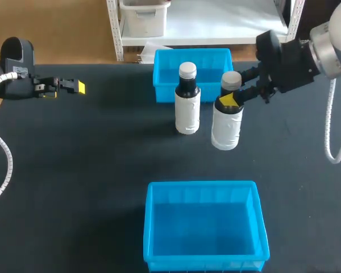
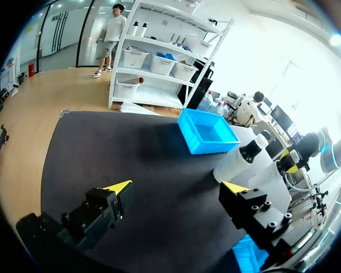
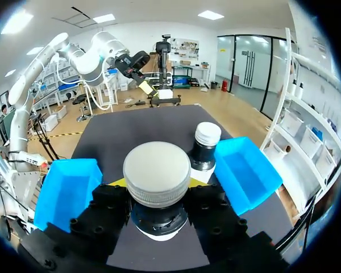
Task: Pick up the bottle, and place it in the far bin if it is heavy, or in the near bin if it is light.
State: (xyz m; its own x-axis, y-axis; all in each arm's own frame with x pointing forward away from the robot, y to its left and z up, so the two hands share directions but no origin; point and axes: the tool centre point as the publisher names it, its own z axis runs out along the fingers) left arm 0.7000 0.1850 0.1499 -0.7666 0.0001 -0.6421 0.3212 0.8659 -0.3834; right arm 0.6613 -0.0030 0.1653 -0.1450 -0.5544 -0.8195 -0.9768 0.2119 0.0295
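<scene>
Head view: the right hand (image 1: 234, 100) is clenched on the neck of the bottle (image 1: 226, 129), which is upright near the worktop's (image 1: 74, 170) far edge. A second bottle (image 1: 187, 114) stands just beside it, before the far bin (image 1: 165, 85). The near bin (image 1: 150, 227) sits at the near edge, and the left hand (image 1: 77, 87) lies by the left edge. Left wrist view: the left hand is released, fingers wide apart. Right wrist view: both fingers press the bottle's neck under its cap (image 3: 157, 170).

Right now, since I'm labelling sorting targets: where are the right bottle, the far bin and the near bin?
right bottle (image 1: 226, 128), head view, white label.
far bin (image 1: 162, 77), head view, left wall.
near bin (image 1: 204, 227), head view, bare floor.
</scene>
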